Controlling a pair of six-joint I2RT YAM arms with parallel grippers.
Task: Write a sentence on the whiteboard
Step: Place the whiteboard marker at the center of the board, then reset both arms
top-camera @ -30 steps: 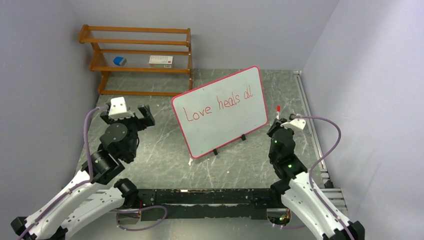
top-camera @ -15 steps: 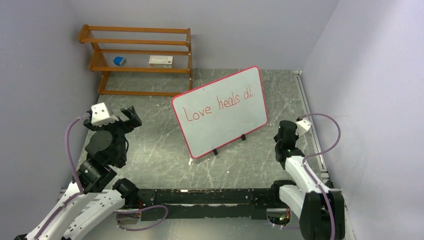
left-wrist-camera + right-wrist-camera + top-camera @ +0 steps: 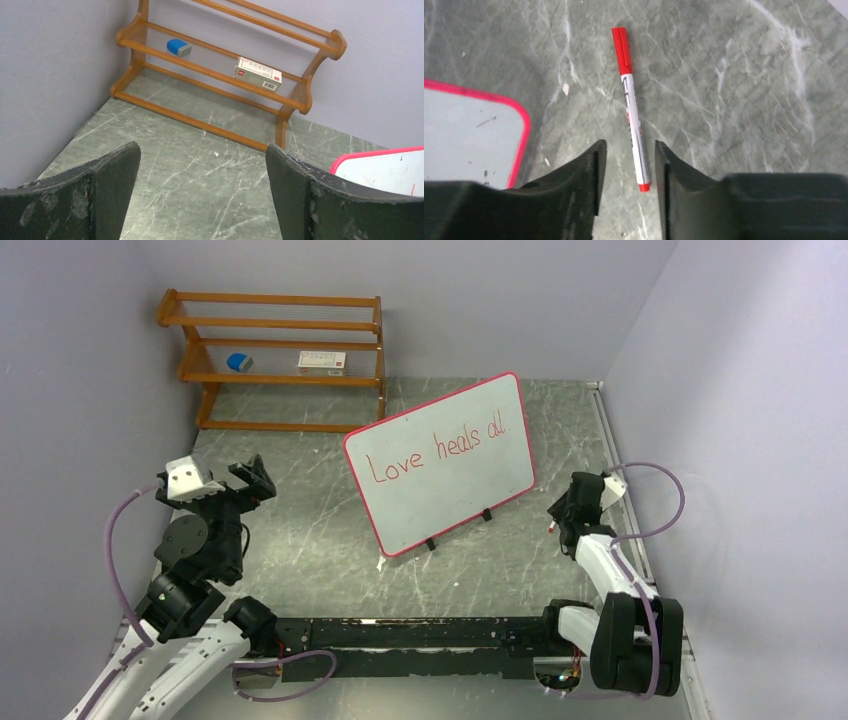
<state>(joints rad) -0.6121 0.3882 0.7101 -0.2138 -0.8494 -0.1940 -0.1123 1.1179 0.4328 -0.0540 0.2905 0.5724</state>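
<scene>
The whiteboard (image 3: 450,495) stands tilted on small black feet in mid table, red-pink frame around it. The sentence (image 3: 435,450) in red script reads "Love heals all". A red-capped white marker (image 3: 631,110) lies flat on the table, its rear end between my right gripper's (image 3: 629,146) open fingers, untouched. In the top view the right gripper (image 3: 562,510) is low, right of the board's corner (image 3: 469,130), and the marker's tip (image 3: 552,526) peeks out beside it. My left gripper (image 3: 250,480) is open and empty, left of the board; its wrist view (image 3: 202,150) shows the rack and a corner of the board beyond the table.
A wooden slatted rack (image 3: 275,355) stands at the back left, holding a blue eraser (image 3: 178,47) and a small white box (image 3: 258,74). A metal rail (image 3: 620,480) runs along the table's right edge. Grey walls close in on three sides.
My right gripper held the marker upright a second ago; it has dropped low, pulled back right and let go, and the marker now lies on the table. The left arm drew back to the left.
</scene>
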